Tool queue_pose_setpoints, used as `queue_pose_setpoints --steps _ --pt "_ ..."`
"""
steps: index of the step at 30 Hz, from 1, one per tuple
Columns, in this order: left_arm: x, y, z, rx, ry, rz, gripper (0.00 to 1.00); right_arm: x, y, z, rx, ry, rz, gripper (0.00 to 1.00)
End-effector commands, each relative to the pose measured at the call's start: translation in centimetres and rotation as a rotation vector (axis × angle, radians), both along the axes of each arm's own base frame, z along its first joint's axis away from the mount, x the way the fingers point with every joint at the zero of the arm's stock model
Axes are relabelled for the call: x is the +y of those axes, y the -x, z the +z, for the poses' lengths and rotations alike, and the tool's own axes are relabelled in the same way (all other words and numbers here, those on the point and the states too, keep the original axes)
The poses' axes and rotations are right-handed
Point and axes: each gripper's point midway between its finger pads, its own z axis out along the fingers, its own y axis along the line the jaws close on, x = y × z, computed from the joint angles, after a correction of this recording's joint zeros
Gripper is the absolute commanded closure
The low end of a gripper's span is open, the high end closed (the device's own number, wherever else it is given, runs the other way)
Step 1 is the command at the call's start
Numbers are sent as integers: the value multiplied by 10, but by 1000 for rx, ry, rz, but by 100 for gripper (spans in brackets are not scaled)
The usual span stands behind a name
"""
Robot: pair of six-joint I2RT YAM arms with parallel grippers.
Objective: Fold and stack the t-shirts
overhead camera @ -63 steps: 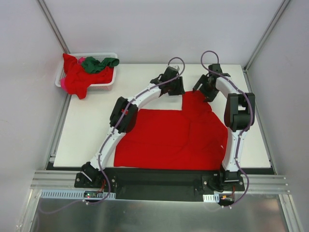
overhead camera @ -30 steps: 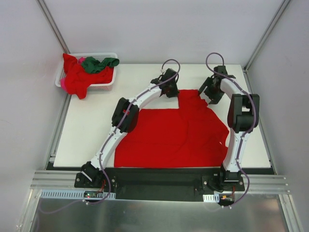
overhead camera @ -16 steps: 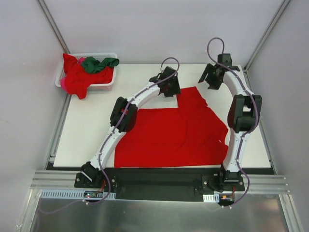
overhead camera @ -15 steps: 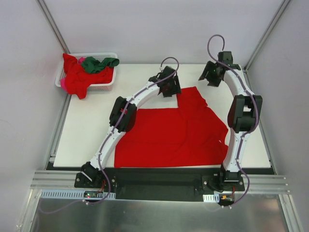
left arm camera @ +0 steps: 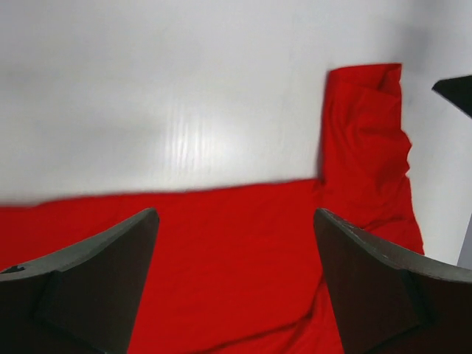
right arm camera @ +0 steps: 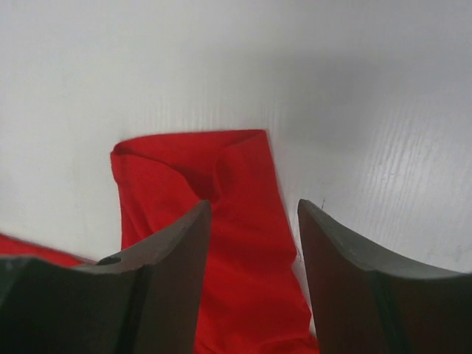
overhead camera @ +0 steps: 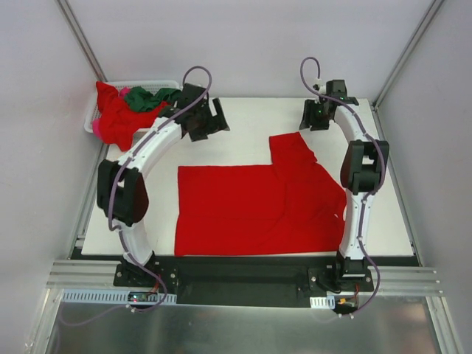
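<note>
A large red t-shirt lies spread flat on the white table, one sleeve pointing to the far side. My left gripper hovers over bare table left of that sleeve, close to the basket; its fingers stand wide apart and hold nothing. In the left wrist view the shirt lies below the open left gripper. My right gripper hangs beyond the sleeve, open and not holding anything. The right wrist view shows the sleeve under the right gripper.
A white lattice basket stands at the far left corner, holding a crumpled red shirt that spills over its rim and a dark green one. Grey walls enclose the table on three sides.
My left gripper opened, let go of the sleeve and swung left toward the basket. The right gripper's jaws narrowed somewhat and it drew back a little. The sleeve now lies flat.
</note>
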Motion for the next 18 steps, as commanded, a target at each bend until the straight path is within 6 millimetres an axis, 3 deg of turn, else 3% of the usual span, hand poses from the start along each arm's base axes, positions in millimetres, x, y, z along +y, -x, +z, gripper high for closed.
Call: queue_pose_setpoints --steps 1,3,5,9,10,11,18 --pt "33 45 -10 60 -66 -20 13 8 -9 -3 -14 95 66 46" --pt "48 55 -14 75 -86 0 13 15 -10 -13 0 120 72 46" --pt "55 60 -15 80 -99 4 13 16 -14 -11 -8 150 67 45" --pt "63 64 -14 86 -112 17 13 4 -20 -9 -6 206 -12 45" --pt "64 66 -14 92 -115 17 13 -1 -20 -19 20 226 -29 43" --pt "65 66 -13 90 -119 16 13 1 -23 -12 8 224 -30 40" --pt "74 68 -19 113 -146 31 13 15 -5 -22 54 262 64 40"
